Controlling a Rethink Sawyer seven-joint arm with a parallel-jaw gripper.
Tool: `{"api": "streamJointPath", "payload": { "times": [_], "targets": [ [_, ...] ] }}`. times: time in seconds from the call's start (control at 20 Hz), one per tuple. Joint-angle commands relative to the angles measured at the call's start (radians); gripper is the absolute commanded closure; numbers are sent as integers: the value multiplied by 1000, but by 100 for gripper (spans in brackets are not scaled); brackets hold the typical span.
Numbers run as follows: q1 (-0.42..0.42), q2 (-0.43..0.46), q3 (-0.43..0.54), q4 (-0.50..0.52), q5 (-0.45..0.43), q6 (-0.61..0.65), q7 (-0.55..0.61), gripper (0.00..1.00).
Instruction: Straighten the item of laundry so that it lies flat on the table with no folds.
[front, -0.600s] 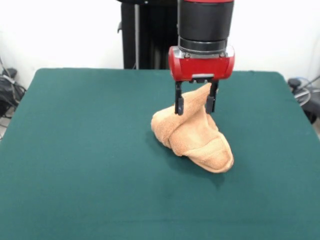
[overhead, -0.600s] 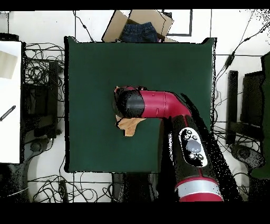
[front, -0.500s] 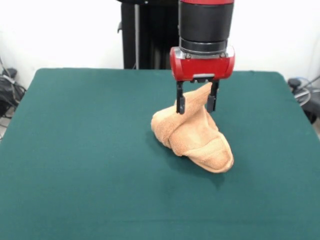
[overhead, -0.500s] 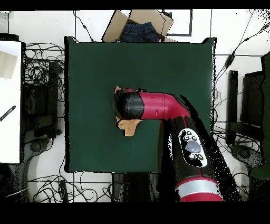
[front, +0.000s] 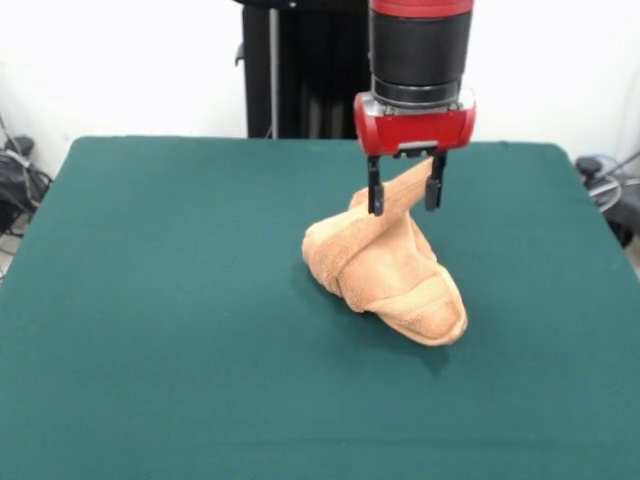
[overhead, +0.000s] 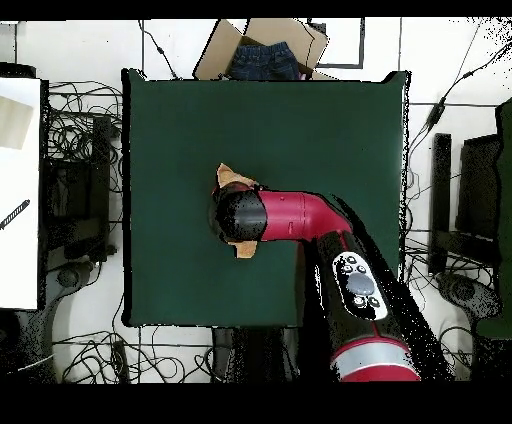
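The peach terry towel (front: 390, 270) lies bunched in a heap near the middle of the green table (front: 180, 300), with one part pulled up into a peak. My gripper (front: 405, 196) stands straight above the heap, its two black fingers (front: 376, 198) on either side of that peak, wide open. The rest of the towel rests on the table in thick folds. In the overhead view the red arm's wrist (overhead: 240, 215) covers the gripper, and only the towel's edges (overhead: 233, 178) show around it on the table (overhead: 320, 130).
The robot's black pedestal (front: 300, 70) stands behind the table's far edge. In the overhead view a cardboard box with dark blue clothing (overhead: 262, 55) sits past one table edge, a white surface (overhead: 18, 180) lies at the left, and cables cover the floor.
My gripper has come down and shifted a little to the right in the front view. The towel's peak has stretched into a slanted band.
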Motion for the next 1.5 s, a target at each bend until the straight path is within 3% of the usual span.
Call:
{"api": "streamJointPath", "payload": {
  "times": [0.05,0.35,0.7,1.5],
  "targets": [
    [18,-32,31,158,-69,-92,89,0],
    [40,-80,6,219,-56,-114,122,0],
    [82,-76,-36,259,-53,-172,164,0],
    [26,-57,21,351,-13,-251,161,0]
  ]
}}
